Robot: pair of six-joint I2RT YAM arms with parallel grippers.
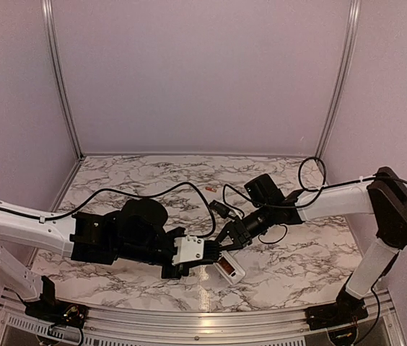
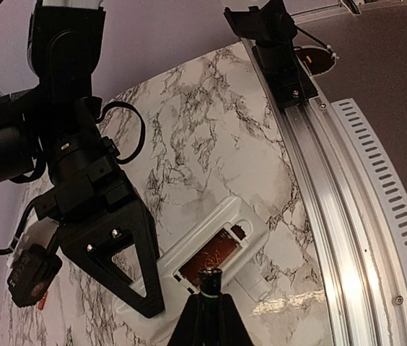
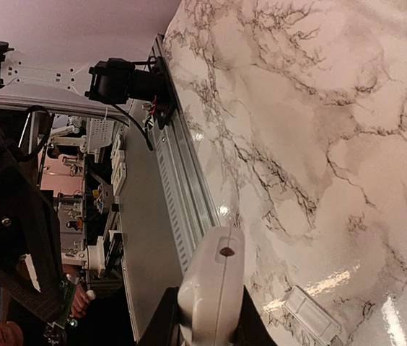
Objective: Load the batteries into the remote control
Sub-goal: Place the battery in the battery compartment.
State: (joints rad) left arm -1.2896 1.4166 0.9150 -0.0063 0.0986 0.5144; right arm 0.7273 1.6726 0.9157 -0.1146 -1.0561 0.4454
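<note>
- Left wrist view shows the remote control [image 2: 255, 241] held back-side up above the table [image 2: 211, 130]. Its battery hole [image 2: 214, 256] is open, and red shows inside.
- The remote looks light, hard and smooth, so I think it could slip or slide. The best place to hold it is by its long thin sides, away from the hole.
- The loose battery [image 1: 209, 189] is a tiny red thing far back on the table, well apart from the remote. It looks round and hard, so it would likely roll if bumped. Pinching it across the middle would leave an end free to go in first.
- Count: one remote, one loose battery and what looks like another in the left gripper. The red in the hole means at least one more battery. I cannot tell if it is one or two.
- The right gripper [image 3: 207, 328] is closed tight on the remote, with one finger on each side.
- The left gripper [image 2: 208, 288] has its fingers closed on a thin dark thing that looks like a battery, and its tip is right at the open hole.
- One small flat white piece [image 3: 312, 317] lies on the table near the remote. My guess is that it is the lid for the hole.
</note>
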